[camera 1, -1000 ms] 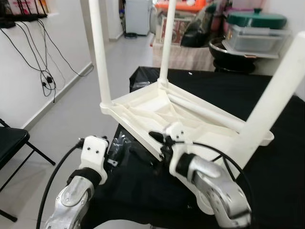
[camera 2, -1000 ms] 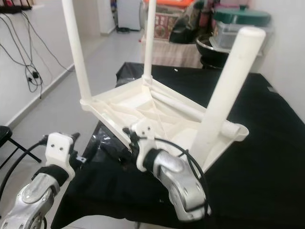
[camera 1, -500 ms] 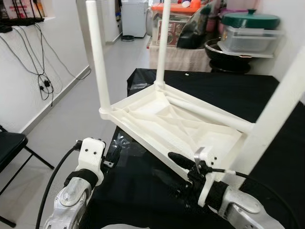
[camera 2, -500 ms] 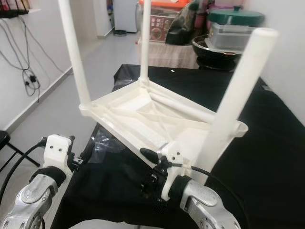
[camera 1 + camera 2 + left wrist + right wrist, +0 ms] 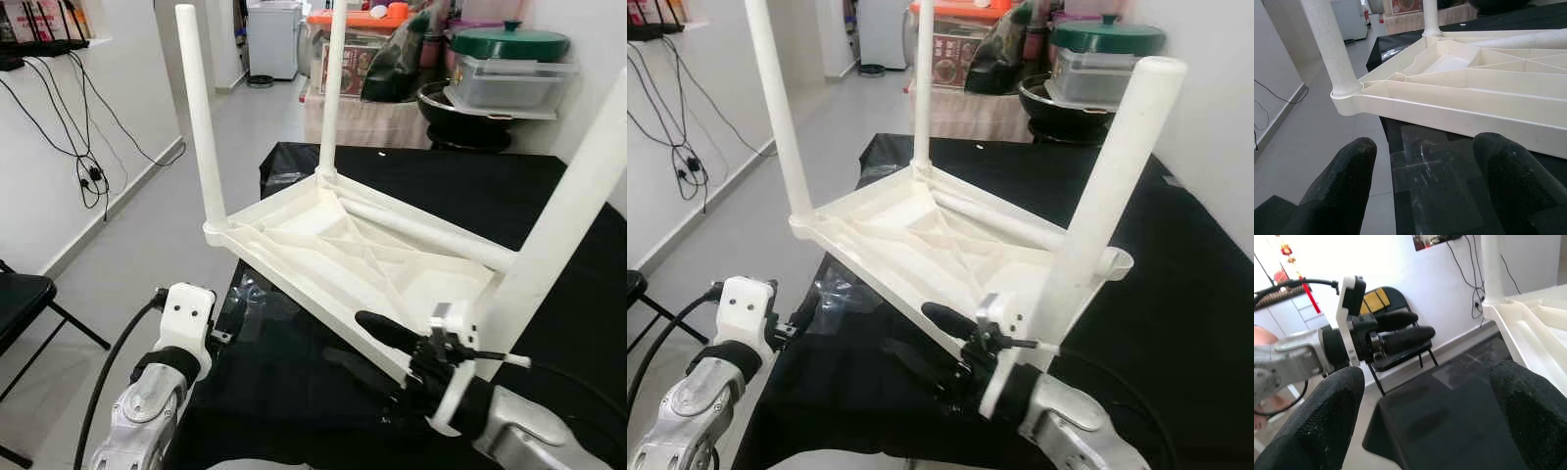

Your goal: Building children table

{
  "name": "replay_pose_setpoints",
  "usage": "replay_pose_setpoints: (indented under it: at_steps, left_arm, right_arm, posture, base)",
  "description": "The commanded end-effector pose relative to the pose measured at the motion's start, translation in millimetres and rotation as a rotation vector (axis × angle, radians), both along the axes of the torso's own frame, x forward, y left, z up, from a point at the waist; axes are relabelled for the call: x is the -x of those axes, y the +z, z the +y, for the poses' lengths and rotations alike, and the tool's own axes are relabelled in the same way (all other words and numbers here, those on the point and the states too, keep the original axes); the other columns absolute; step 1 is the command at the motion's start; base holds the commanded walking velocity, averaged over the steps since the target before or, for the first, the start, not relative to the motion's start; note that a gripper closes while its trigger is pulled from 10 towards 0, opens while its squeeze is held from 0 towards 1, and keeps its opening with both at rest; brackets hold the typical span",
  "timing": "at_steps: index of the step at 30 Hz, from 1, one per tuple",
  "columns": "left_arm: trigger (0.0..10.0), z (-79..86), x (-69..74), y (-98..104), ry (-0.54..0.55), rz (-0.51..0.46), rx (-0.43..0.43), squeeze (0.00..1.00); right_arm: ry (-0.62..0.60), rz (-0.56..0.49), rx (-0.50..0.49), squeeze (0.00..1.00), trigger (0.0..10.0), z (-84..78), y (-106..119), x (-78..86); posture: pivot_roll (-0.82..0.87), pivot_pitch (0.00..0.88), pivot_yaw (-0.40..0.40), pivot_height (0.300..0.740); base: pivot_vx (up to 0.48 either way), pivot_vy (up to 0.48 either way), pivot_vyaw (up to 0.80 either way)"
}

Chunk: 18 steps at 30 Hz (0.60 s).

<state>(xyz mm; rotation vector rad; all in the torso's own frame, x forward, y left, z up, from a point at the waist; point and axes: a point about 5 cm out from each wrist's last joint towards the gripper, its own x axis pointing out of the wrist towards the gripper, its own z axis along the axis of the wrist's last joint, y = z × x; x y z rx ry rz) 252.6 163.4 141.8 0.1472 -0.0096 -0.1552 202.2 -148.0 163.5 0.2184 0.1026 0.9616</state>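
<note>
The right gripper (image 5: 921, 338) is backing away from the white table (image 5: 362, 250), fingers wide apart like the left gripper (image 5: 1420, 181), leaving it lying legs-up on the black cloth (image 5: 578, 294), still needing turning over.

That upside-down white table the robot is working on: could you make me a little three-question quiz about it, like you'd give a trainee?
1. True or false: the white table lies upside down on the black cloth, with legs pointing up.
2. How many legs stand upright in their sockets? A) one B) three C) four
3. Fill in: one more leg lies loose ____ the upturned tabletop.

Key:
1. True.
2. B: the left leg, the far leg and the near right leg.
3. Inside. The right gripper is open at the near rim; the left gripper is open, apart from the table.
</note>
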Motion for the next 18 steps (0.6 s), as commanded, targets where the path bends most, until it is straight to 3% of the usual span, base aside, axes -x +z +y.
replay_pose_setpoints:
  at_steps: [1,9,16,18]
  left_arm:
    - [10.0,2.8,-0.9,-3.1,0.003,0.023,-0.027,0.00]
    - [10.0,2.0,-0.4,-4.1,0.004,0.036,-0.028,0.00]
    - [10.0,1.8,0.2,-3.9,0.003,0.033,-0.029,0.00]
    - [10.0,0.2,0.4,-1.9,-0.023,0.014,-0.038,0.00]
  right_arm:
    - [0.026,-0.007,-0.005,0.00,10.0,-1.4,3.0,2.8]
    - [0.021,-0.005,0.013,0.00,10.0,-5.4,2.2,-0.1]
    - [-0.010,-0.017,0.035,0.00,10.0,-4.7,1.5,-6.1]
    - [-0.098,-0.028,0.024,0.00,10.0,-4.4,2.2,-17.3]
  posture:
    - [-0.08,0.012,-0.020,0.740]
    - [-0.08,0.012,-0.023,0.740]
    - [-0.08,0.013,-0.024,0.740]
    - [-0.08,0.013,-0.023,0.740]
  base:
    - [0.000,0.000,0.00]
    - [0.000,0.000,0.00]
    - [-0.142,0.000,0.00]
    - [0.000,0.000,0.00]
